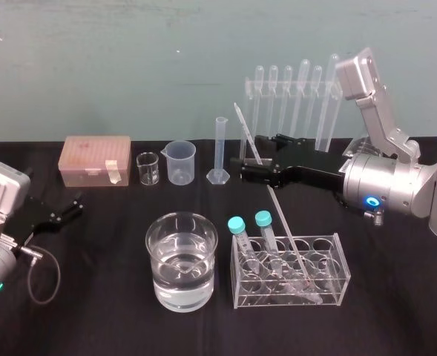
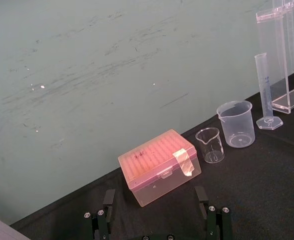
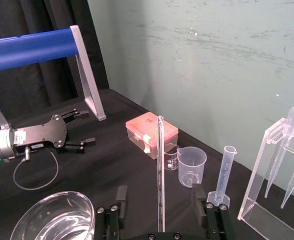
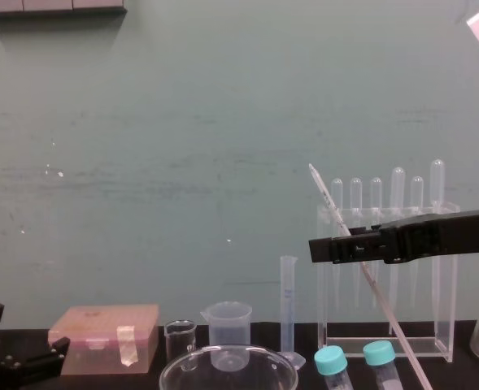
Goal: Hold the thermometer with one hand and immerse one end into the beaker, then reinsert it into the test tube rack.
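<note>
Right gripper (image 1: 248, 167), fingers apart, around thermometer (image 1: 280, 215) leaning in rack (image 1: 340, 259) beside two capped tubes (image 1: 263, 219). Left gripper (image 1: 76, 205) apart, parked.

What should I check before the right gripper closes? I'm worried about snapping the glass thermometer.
1. Right gripper open: ok.
2. Thermometer centred between the jaws: ok, by the right wrist view.
3. Thermometer's lower end in the test tube rack: ok, leaning.
4. Beaker holds liquid, rim unobstructed: ok.
5. Left gripper open, parked far left: ok.
6. Clearance from the capped tubes on lifting: cannot tell.
</note>
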Motion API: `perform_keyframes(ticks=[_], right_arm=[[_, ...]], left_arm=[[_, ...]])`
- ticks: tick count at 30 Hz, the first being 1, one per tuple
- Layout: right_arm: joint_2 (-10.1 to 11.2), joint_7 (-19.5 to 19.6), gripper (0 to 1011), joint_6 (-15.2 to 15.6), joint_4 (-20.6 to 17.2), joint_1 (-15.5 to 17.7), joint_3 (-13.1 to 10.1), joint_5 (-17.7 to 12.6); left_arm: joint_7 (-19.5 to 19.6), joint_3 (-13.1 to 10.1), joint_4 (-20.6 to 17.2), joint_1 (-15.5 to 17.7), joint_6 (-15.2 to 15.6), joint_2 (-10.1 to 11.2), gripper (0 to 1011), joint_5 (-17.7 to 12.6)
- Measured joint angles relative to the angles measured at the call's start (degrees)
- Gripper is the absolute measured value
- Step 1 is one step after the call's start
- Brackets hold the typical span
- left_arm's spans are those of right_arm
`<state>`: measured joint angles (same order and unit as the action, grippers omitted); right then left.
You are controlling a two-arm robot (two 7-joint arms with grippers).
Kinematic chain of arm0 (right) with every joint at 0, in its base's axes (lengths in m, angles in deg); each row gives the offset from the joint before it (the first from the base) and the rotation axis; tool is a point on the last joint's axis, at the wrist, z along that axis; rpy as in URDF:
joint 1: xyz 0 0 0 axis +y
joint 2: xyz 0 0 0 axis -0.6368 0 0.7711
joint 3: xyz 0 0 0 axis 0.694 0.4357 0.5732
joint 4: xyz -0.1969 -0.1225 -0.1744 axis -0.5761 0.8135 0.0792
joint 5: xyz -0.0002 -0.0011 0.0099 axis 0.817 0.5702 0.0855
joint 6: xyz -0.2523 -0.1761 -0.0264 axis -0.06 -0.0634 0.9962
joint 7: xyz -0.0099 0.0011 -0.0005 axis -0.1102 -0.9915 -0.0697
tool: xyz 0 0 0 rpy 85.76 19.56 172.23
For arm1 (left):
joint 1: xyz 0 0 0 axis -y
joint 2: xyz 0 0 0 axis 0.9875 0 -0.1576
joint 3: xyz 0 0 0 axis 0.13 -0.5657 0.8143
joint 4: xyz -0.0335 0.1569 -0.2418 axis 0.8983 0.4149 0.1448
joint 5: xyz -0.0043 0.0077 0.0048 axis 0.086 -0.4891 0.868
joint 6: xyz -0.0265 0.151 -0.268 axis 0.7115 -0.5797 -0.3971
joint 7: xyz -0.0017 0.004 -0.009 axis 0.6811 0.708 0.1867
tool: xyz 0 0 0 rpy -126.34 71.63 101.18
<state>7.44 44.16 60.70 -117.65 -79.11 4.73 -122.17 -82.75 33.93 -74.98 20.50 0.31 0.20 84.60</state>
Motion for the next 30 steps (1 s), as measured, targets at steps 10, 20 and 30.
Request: perform_keyframes(ticks=[10,20,30], right_arm=[[0.00,0.06,550,0.00,-0.05,0.05,-0.07,0.04],[0.00,0.10,224,0.00,-0.06,0.07,-0.10,0.04],[0.00,0.10,51,0.00,-0.07,0.07,-0.10,0.03]], left_arm=[[0.00,0.00,0.00,0.00,0.00,0.00,1008,0.00],[0.00,0.00,0.00,0.00,0.00,0.00,1008,0.00],[0.00,0.00,0.00,0.00,0.00,0.00,1008,0.00]])
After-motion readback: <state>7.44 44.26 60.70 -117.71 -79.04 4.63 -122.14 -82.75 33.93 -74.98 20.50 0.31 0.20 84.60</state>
